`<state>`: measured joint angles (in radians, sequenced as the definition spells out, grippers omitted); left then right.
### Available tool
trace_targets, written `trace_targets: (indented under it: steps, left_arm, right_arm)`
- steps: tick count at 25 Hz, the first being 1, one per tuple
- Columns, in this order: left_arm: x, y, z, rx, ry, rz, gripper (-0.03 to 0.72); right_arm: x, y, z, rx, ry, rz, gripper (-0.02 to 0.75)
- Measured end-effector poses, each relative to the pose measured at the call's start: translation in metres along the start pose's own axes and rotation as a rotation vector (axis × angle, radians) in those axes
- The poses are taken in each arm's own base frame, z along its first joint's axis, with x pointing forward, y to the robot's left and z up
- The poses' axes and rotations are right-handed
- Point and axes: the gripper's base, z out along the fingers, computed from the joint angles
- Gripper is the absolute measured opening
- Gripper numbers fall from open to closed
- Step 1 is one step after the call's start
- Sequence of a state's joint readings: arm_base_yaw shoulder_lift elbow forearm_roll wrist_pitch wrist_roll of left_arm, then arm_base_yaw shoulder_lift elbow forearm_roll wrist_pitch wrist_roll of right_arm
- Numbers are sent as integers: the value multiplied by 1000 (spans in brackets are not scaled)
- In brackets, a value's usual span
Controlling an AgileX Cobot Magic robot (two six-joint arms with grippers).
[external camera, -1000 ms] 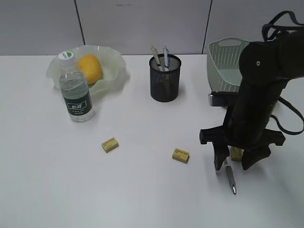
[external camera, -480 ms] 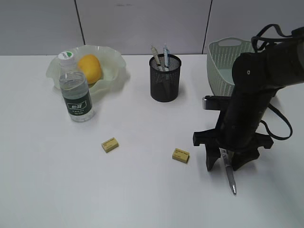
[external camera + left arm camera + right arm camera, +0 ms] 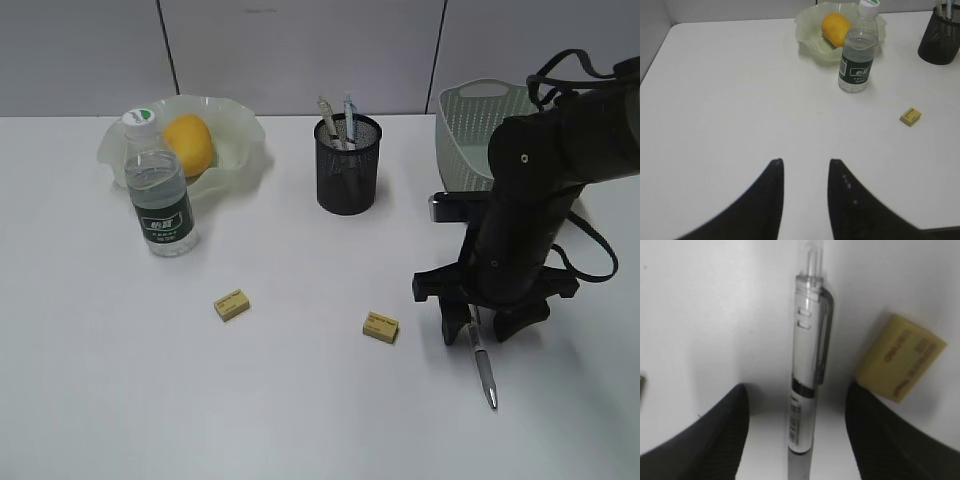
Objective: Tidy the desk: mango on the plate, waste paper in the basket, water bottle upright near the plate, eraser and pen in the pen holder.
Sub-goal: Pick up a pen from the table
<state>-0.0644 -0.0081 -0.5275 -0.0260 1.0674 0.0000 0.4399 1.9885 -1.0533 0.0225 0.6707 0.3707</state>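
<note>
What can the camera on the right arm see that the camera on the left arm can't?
Only the right wrist view shows a white pen lying flat on the table between the open right gripper, with a yellow eraser just beside it.

Only the left wrist view shows the mango in the plate, the upright water bottle, the pen holder, another eraser, and the left gripper holding nothing.

Both show the white table and dark gripper fingers at the bottom.
</note>
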Motion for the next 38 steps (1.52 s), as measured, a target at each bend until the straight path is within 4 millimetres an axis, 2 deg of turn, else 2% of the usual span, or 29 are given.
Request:
trace_targets:
  steps: [7,16,22,30,38]
  left_arm:
    - [0,0,0,0,0,0,235]
    - [0,0,0,0,0,0,235]
    - [0,0,0,0,0,0,235]
    - [0,0,0,0,0,0,235]
    - [0,0,0,0,0,0,235]
  right_arm:
    - [1,0,0,1,7,6,487]
    - [4,-1,0,12,45,21,424]
    - [4,-1,2,12,46,22,330]
    - [4,0,7,24,103,32,120]
    - [3,1,5,23,105,20,120]
